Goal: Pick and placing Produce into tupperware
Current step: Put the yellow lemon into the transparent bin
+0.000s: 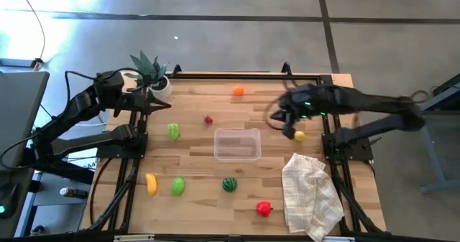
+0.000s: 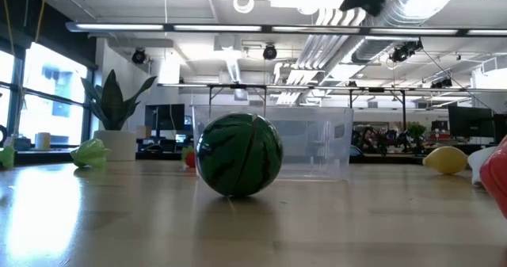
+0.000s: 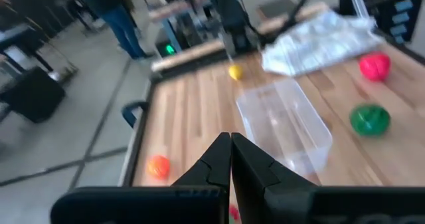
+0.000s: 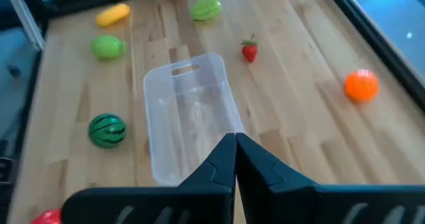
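Note:
The clear tupperware [image 1: 237,143] stands empty at the table's middle; it also shows in the right wrist view [image 4: 188,111]. Around it on the table lie an orange [image 1: 238,91], a strawberry [image 1: 208,119], a lemon [image 1: 300,135], a watermelon [image 1: 229,184], a red pepper [image 1: 264,209], a banana [image 1: 151,184] and two green pieces [image 1: 173,131] [image 1: 177,186]. My left gripper [image 1: 164,105] is shut and empty, held above the far left of the table. My right gripper [image 1: 276,120] is shut and empty, held above the table right of the tupperware, near the lemon.
A white checked cloth [image 1: 310,195] lies crumpled at the near right. A spiky green potted plant [image 1: 149,73] stands at the far left corner. Black frame rails run along the table's left and right sides.

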Controlling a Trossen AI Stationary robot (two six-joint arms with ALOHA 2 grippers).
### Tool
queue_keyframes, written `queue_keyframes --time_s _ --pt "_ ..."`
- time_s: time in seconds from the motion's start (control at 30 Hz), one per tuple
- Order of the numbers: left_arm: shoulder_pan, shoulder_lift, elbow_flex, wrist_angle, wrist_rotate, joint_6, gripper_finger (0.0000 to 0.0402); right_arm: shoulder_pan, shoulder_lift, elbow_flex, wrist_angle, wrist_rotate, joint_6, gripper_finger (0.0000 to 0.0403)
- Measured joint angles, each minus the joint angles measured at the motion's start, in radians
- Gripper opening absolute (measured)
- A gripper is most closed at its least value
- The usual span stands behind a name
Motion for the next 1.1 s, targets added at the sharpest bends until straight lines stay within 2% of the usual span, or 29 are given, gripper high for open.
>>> queue_keyframes --time_s 0.17,0.33,0.57,0.73,0.83,1.1 --pt "0.000 0.040 0.000 -0.123 0.000 0.022 0.0003 0.007 -0.212 -0.161 -0.003 -0.006 0.042 0.0001" --pt "0.000 0.083 0.000 -0.161 0.002 0.083 0.0003 0.017 -0.333 -0.217 -0.027 -0.021 -0.005 0.0001" --pt "0.000 0.136 0.000 -0.165 -0.001 0.151 0.0003 0.017 -0.363 -0.186 -0.121 -0.012 -0.188 0.0001" --pt "0.000 0.160 0.000 -0.186 0.002 0.145 0.0003 0.017 -0.360 -0.169 -0.153 0.017 -0.233 0.0005" --pt "0.000 0.160 0.000 -0.188 0.003 0.124 0.0003 0.017 -0.360 -0.169 -0.170 0.047 -0.239 0.0027" --pt "0.000 0.155 0.000 -0.198 0.054 0.071 0.0003 0.017 -0.360 -0.169 -0.201 0.074 -0.205 0.0117"
